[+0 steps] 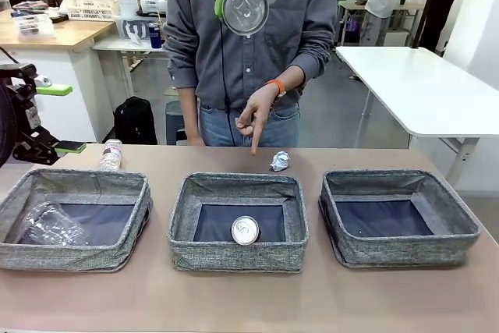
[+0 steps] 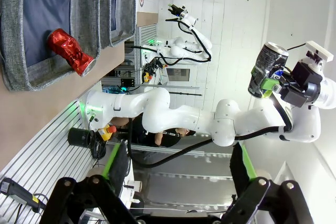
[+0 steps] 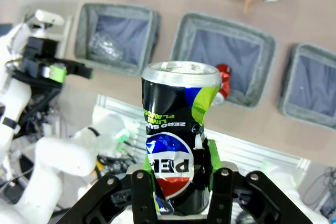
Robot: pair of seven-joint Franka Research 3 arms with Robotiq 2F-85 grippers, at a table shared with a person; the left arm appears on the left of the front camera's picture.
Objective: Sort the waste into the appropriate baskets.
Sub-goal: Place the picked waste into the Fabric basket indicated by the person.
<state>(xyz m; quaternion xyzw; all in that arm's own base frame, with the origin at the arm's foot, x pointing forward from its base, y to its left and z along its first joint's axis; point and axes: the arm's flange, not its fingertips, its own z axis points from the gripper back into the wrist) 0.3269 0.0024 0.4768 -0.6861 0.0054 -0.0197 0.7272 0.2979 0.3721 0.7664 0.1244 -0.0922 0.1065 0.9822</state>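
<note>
My right gripper (image 3: pixel 178 182) is shut on a dark can with a green patch (image 3: pixel 178 124), held high above the table (image 1: pixel 244 7). Below stand three grey baskets: left (image 1: pixel 78 256), middle (image 1: pixel 238 258), right (image 1: pixel 405 249). A red soda can (image 1: pixel 245 230) lies in the middle basket and crushed clear plastic (image 1: pixel 48 225) in the left one. A crumpled paper ball (image 1: pixel 279 161) and a clear bottle (image 1: pixel 111 155) lie on the table behind the baskets. My left gripper (image 1: pixel 61 118) is open and holds nothing, at the left edge.
A person stands at the far side, one hand (image 1: pixel 253 122) pointing down at the table behind the middle basket. A white table (image 1: pixel 421 83) stands at the back right. Bare tabletop runs in front of the baskets.
</note>
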